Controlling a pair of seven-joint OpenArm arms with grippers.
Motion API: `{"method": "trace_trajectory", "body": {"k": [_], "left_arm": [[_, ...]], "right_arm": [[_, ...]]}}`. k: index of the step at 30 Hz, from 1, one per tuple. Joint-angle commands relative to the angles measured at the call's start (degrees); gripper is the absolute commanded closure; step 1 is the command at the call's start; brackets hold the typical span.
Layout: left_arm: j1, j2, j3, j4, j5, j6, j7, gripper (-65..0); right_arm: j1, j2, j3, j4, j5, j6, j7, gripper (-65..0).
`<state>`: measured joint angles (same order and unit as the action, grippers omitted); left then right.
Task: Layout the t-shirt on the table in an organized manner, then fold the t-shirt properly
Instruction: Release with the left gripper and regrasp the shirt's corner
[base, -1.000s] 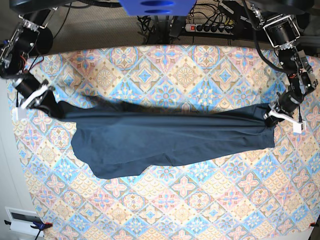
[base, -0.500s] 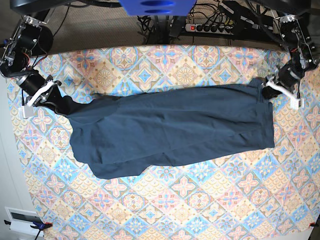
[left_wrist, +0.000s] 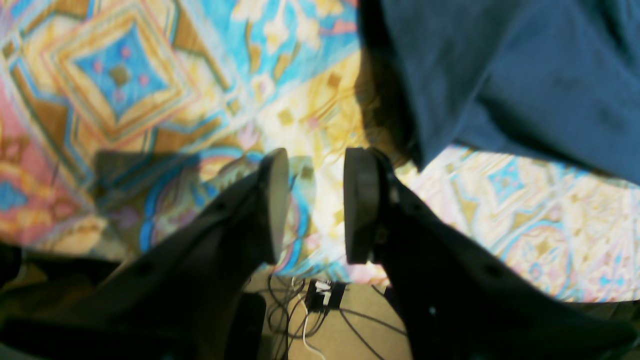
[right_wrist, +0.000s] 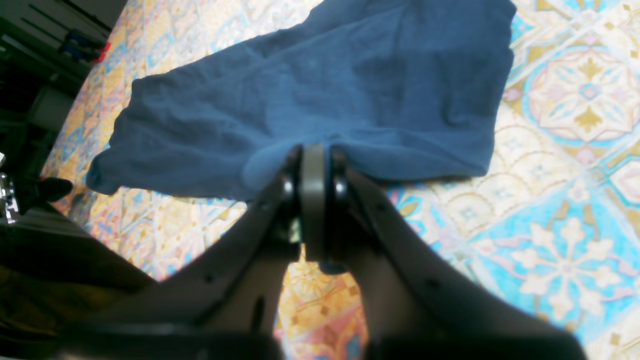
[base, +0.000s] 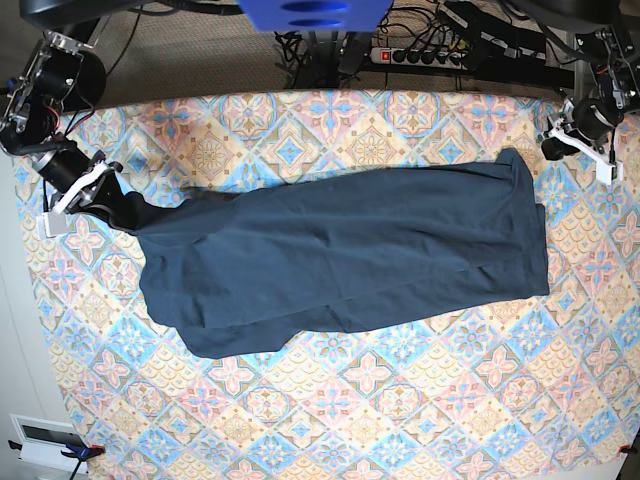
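The dark navy t-shirt (base: 340, 255) lies spread across the middle of the patterned table (base: 400, 400), wrinkled, with its lower left part bunched. At the table's left edge my right gripper (base: 103, 193) is shut on the shirt's left corner. The right wrist view shows the cloth (right_wrist: 325, 85) pinched between the closed jaws of the right gripper (right_wrist: 314, 155). My left gripper (base: 556, 143) hovers at the far right, just off the shirt's upper right corner. In the left wrist view the left gripper (left_wrist: 314, 170) stands open and empty, with the shirt's edge (left_wrist: 525, 75) beside its right finger.
A power strip (base: 425, 55) and cables lie behind the table's far edge. A white box (base: 45, 440) sits off the near left corner. Past the table edge under my left gripper, floor and cables (left_wrist: 320, 310) show.
My left gripper opened, let go of the shirt's right corner and drew back toward the far right. The shirt, pulled taut a second ago, now lies wider and flat. My right gripper keeps its hold.
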<state>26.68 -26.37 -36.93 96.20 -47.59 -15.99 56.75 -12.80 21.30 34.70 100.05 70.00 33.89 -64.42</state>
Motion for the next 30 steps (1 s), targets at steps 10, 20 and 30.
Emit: {"method": "trace_trajectory", "body": {"k": [10, 20, 30], "left_arm": [[2.2, -4.2, 8.0, 2.7, -0.9, -2.8, -0.7, -23.2], [3.1, -3.7, 10.7, 4.1, -1.2, -4.0, -0.6, -25.3], [2.6, -1.9, 16.6, 4.4, -1.2, -4.1, -0.7, -25.1]], "right_arm": [[6.3, 1.2, 0.4, 0.4, -3.9, 0.3, 1.7, 0.0], [11.9, 1.2, 0.3, -1.8, -13.1, 0.3, 1.2, 0.0], [11.7, 1.2, 0.2, -1.9, -13.1, 0.3, 1.3, 0.0]]}}
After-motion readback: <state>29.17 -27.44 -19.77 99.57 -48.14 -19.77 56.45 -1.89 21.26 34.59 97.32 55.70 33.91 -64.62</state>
